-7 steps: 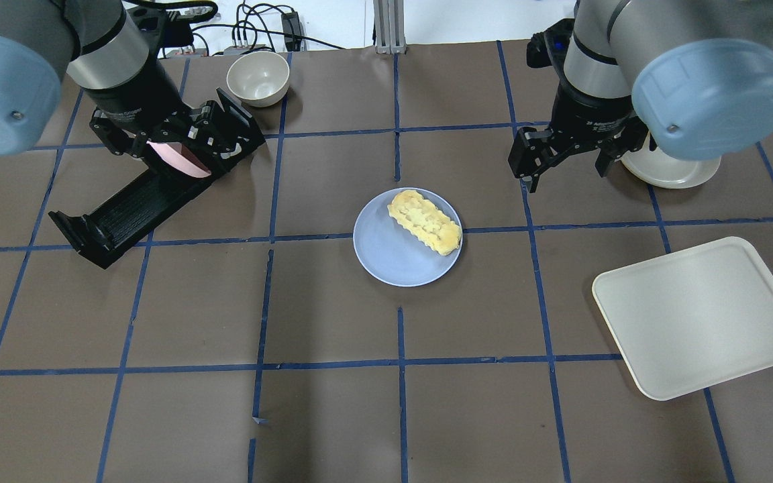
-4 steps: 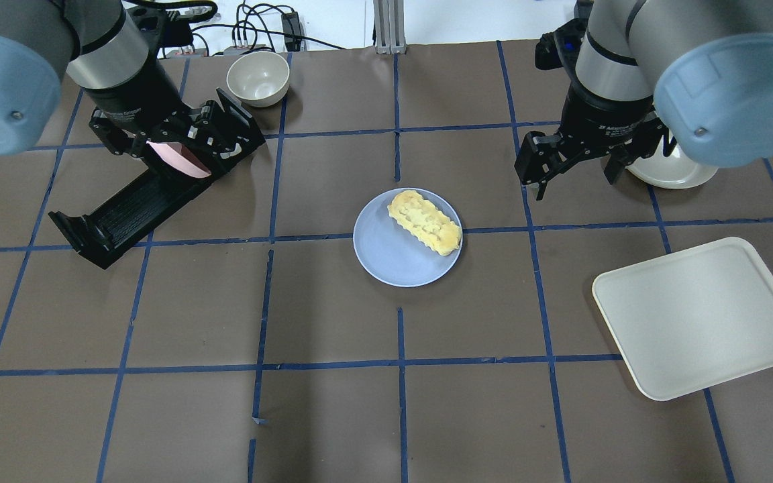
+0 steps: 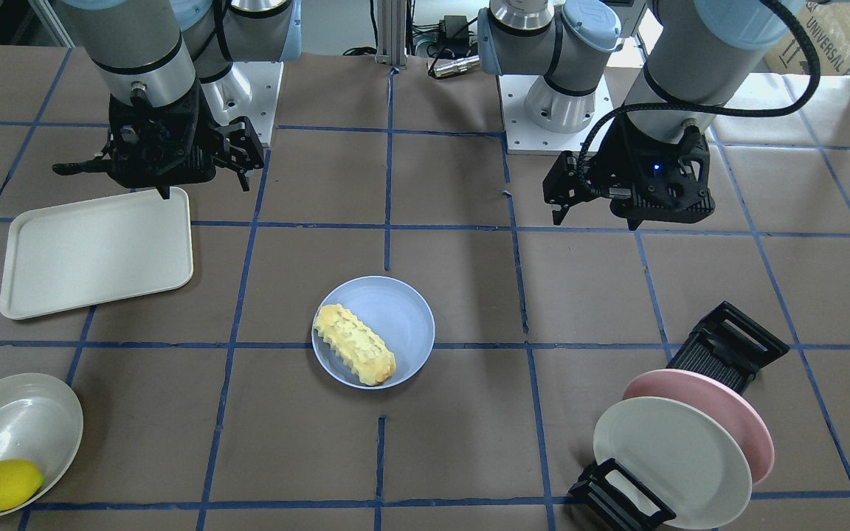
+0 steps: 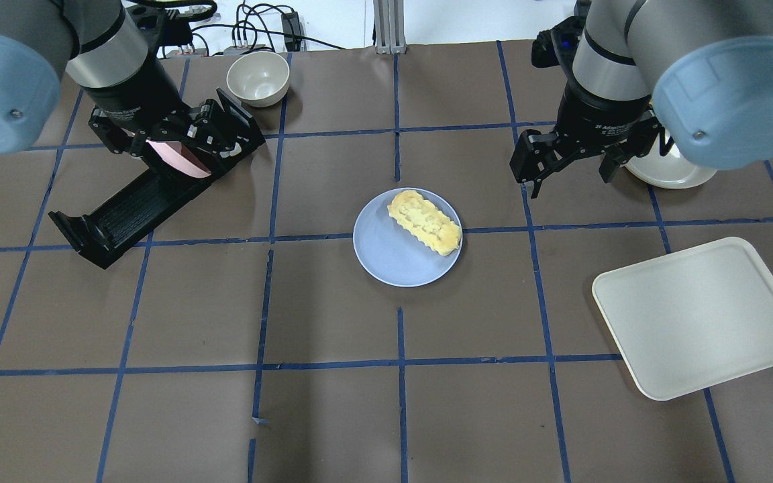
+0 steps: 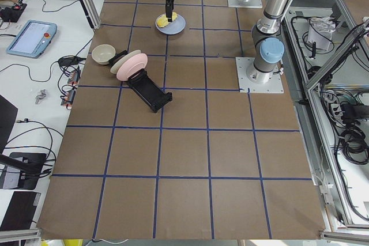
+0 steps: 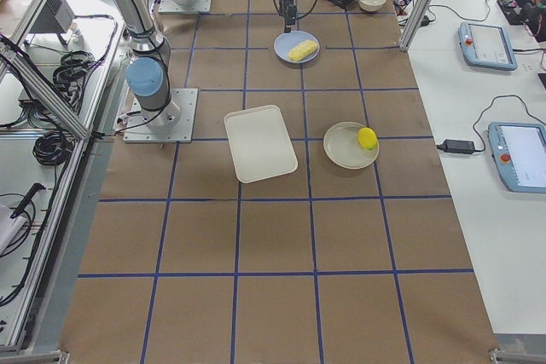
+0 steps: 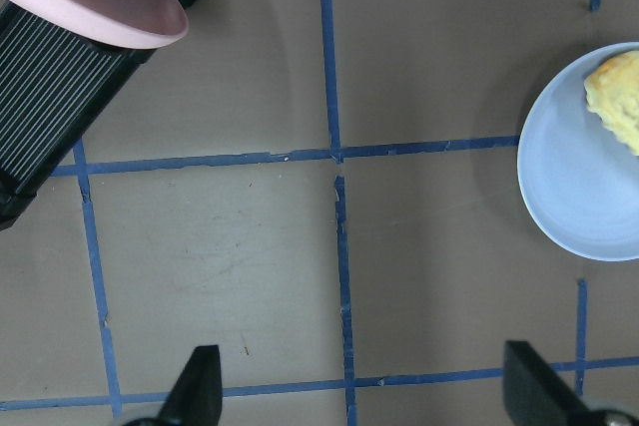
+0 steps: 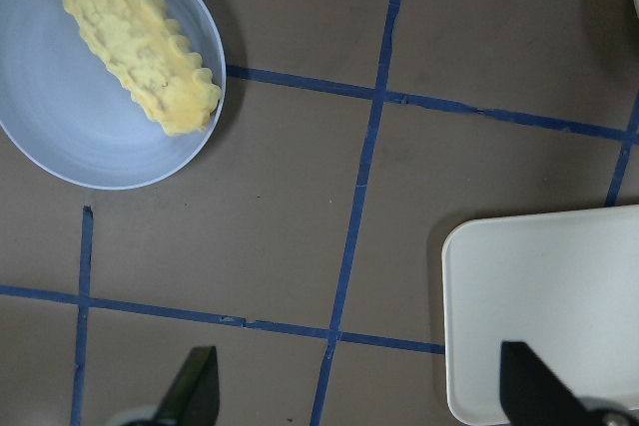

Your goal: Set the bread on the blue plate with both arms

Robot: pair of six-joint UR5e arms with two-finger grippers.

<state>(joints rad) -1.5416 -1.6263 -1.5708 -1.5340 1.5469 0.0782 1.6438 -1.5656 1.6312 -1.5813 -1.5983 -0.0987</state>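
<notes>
The bread [image 4: 425, 221] lies on the right half of the blue plate [image 4: 386, 258] at the table's centre; it also shows in the front view [image 3: 355, 344] on the plate [image 3: 404, 313]. My right gripper [image 4: 568, 176] is open and empty, hovering to the far right of the plate; its wrist view shows bread [image 8: 140, 47] and plate [image 8: 70, 132] at upper left. My left gripper [image 4: 162, 142] is open and empty, hovering over the table beside the dish rack far left of the plate. Its wrist view shows the plate's edge [image 7: 574, 197].
A black dish rack [image 4: 125, 215] at left holds a pink plate [image 3: 720, 402] and a cream plate [image 3: 672, 457]. A white tray [image 4: 702, 318] lies at right. A shallow dish [image 3: 26, 413] holds a lemon [image 3: 1, 484]. A small bowl [image 4: 258, 78] stands at the back.
My right arm shifted a little to the right and back from the plate, gripper still open. The left arm, the bread and the plate have not moved.
</notes>
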